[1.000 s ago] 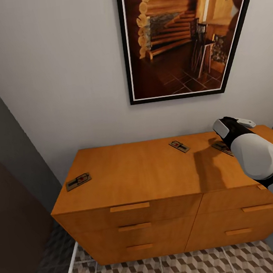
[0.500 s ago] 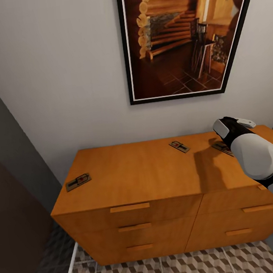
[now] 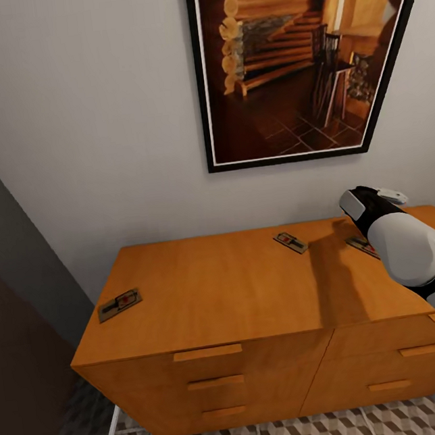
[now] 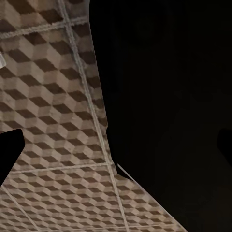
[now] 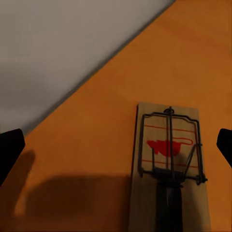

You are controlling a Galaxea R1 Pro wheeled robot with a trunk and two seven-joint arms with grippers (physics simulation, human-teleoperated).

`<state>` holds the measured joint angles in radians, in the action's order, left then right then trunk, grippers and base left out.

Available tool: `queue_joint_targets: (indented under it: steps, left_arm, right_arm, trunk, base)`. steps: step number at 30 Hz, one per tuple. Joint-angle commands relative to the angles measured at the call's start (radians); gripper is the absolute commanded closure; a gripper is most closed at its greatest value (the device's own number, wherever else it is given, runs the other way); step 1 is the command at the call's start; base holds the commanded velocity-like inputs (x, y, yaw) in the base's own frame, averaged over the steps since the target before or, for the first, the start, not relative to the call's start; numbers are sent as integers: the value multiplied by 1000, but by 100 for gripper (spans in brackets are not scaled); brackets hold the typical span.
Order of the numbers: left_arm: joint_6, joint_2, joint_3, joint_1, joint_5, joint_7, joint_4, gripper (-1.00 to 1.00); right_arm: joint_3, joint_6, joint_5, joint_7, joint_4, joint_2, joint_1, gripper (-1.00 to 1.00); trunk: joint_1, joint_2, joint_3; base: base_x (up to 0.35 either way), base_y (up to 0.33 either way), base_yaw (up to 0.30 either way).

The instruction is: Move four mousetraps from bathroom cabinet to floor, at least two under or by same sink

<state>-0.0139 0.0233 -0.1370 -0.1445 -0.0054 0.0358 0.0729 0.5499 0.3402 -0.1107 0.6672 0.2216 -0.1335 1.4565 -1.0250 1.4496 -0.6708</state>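
Leaning closer, my head view has tipped over the cabinet (image 3: 240,289). My right tool (image 5: 116,150) hangs released above a mousetrap (image 5: 168,166), ready to grasp; the left tool's state I cannot tell.

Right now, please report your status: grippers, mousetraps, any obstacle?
Right gripper open, above a mousetrap on the cabinet. Left gripper open over the bathroom floor. Two more traps on top. No obstacle seen.
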Motion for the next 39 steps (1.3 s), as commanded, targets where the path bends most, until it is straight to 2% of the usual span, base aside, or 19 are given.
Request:
queue_joint_targets:
  steps: [1, 18, 39]
  left_arm:
    - [-1, 0, -7, -1, -1, 3, 2, -100]
    - [-1, -2, -7, -1, -1, 3, 2, -100]
    - [-1, -2, -7, -1, -1, 3, 2, -100]
  right_arm:
    - [6, 9, -10, 0, 1, 0, 1, -100]
    - [7, 10, -12, 1, 2, 0, 1, -100]
    - [7, 10, -12, 2, 2, 0, 1, -100]
  trunk:
    - [0, 0, -1]
    - [0, 0, -1]
    - [0, 0, -1]
  base:
    - [28, 0, 0]
    - [1, 0, 0]
    - [-65, 0, 0]
